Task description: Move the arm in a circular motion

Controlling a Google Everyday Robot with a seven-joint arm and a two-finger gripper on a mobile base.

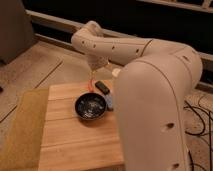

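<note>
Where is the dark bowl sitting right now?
In the camera view the dark bowl sits on the wooden table, toward its far part, under the arm. The end effector hangs just beyond the bowl's far rim.

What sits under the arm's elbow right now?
Under the cream-white arm: a dark round bowl on the wooden table, plus a small black object. The claw hangs above the bowl's far side; the table's right edge is covered.
</note>
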